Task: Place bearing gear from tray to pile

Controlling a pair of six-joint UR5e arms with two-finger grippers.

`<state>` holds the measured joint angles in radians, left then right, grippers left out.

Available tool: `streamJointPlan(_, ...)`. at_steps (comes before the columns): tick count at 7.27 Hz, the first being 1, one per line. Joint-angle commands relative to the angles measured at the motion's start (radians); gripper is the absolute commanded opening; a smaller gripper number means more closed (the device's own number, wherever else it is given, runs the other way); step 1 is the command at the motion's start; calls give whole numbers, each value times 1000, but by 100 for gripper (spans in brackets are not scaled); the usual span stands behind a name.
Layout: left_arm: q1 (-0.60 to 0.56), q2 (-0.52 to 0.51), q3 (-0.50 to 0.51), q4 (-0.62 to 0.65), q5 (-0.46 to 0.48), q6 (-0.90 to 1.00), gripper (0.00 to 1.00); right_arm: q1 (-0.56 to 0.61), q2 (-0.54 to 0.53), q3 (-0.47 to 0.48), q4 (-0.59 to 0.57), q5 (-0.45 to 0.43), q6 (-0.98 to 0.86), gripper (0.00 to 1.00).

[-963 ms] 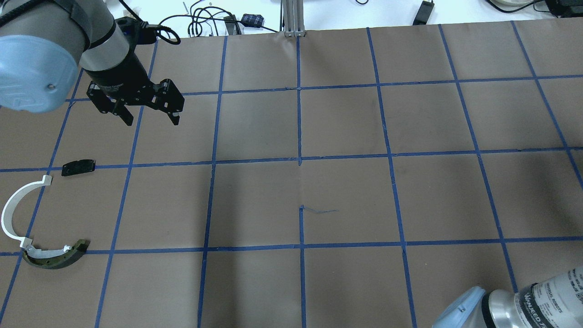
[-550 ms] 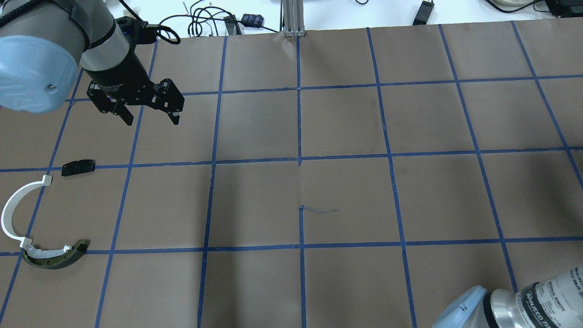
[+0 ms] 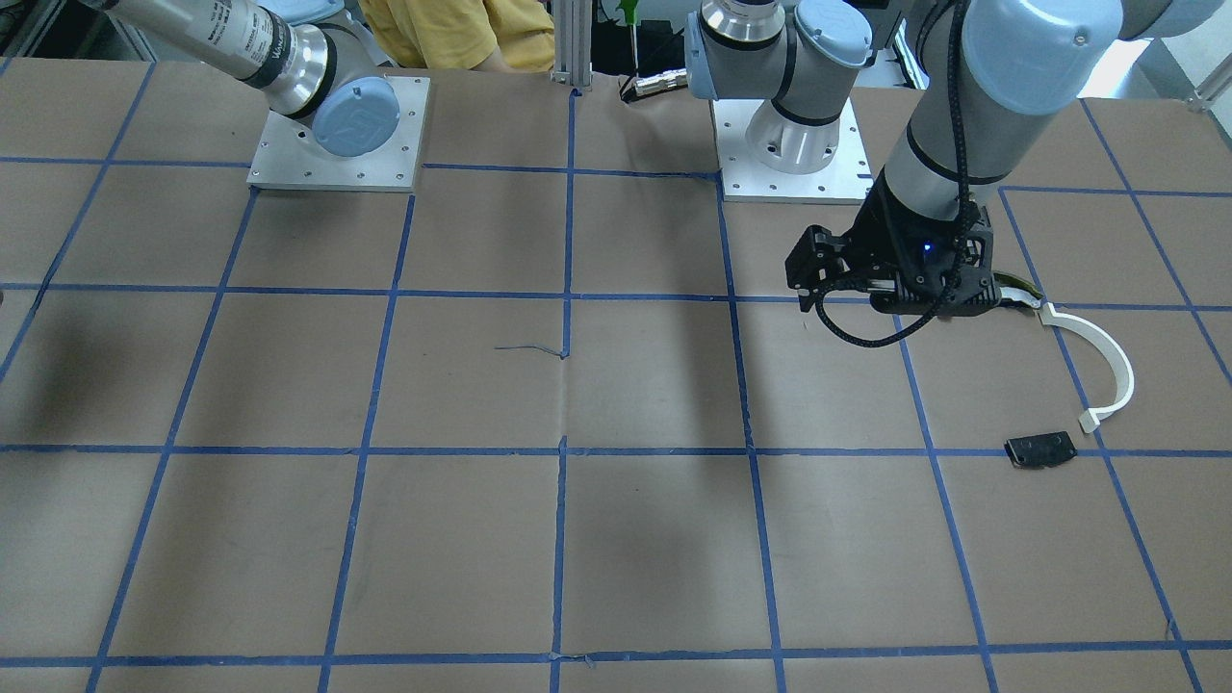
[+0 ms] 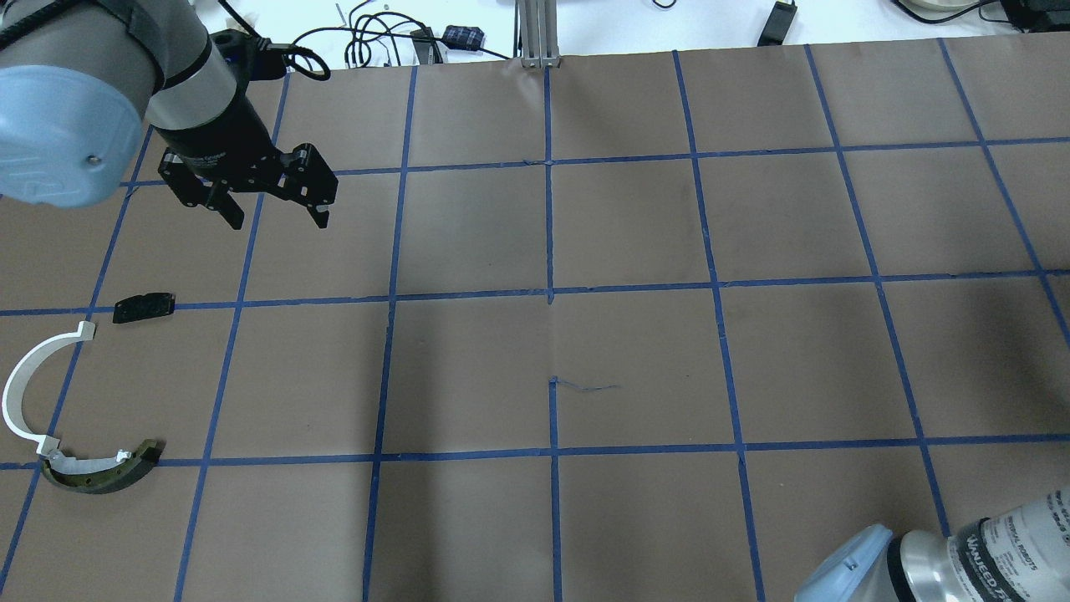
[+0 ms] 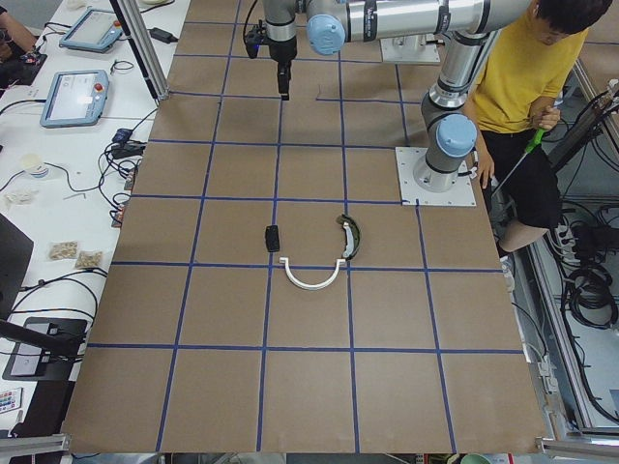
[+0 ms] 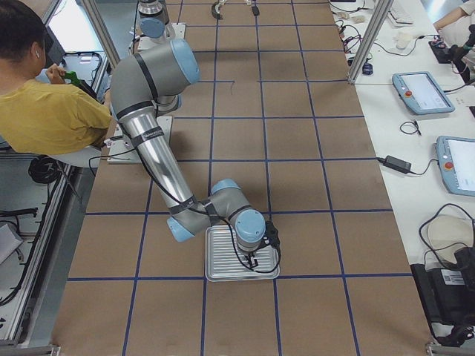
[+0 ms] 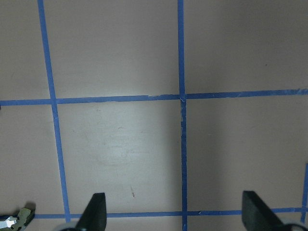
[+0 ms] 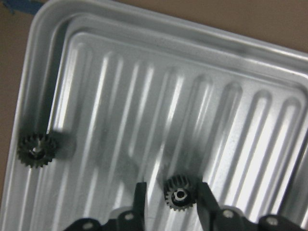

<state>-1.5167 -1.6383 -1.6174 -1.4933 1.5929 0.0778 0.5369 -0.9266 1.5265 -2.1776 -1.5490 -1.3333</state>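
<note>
Eyes on the gear point(image 8: 179, 195): small, dark, toothed, lying flat on the ribbed floor of the tray point(image 8: 159, 72), clear of the tray's walls. The right pincer point(image 8: 172, 188) sits low over it, fingers point(image 8: 140, 192) apart, one on each side, a sliver of tray floor showing between gear and one finger. That's straddling, not clamped. A second gear point(image 8: 34, 150) sits by one side wall of the tray, outside the fingers' span.

By my read this is the pick-up step, right at the point of grasping; nothing has left the tray. The next move calls for the fingers to close square on the teeth, firmly enough that a small round part doesn't squirt out or tip. Then a straight lift clear of the tray's rim before any travel.

Widening out: the tray sits at one end of the desk point(image 4: 635, 359), and the pile point(image 4: 50, 451) is well apart from the tray, toward the other end. It's a curved white strip point(image 4: 21, 380), an olive piece point(image 4: 100, 477) touching one end of it, and a black plate point(image 4: 144, 307) near the strip's other end, not touching. The left pincer point(image 4: 280, 221) hangs above the desk, also far from the tray, fingers wide apart, holding nothing. A long carry from the tray, I'd judge, perhaps with a hand-over; that much is a guess.
</note>
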Motion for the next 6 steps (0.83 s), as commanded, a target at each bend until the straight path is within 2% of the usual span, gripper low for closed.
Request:
streamJointPlan(1,1,0,-1,10,-1,2,100,2,0,-5,-1,13,0,12)
streamJointPlan(2,1,0,-1,10,-1,0,100,0,-3,-5,8,12,0,3)
streamJointPlan(3,1,-1,-1,10,-1,2,100,15,-52,0,16,9,23,0)
streamJointPlan(4,1,-2,-1,11,-1,0,100,64,-157,23,59,10,110,0)
streamJointPlan(5,1,-2,-1,10,-1,0,100,159,-252,64,141,12,209,0)
streamJointPlan(6,1,-2,-1,11,-1,0,100,266,-340,128,160,14,341,0)
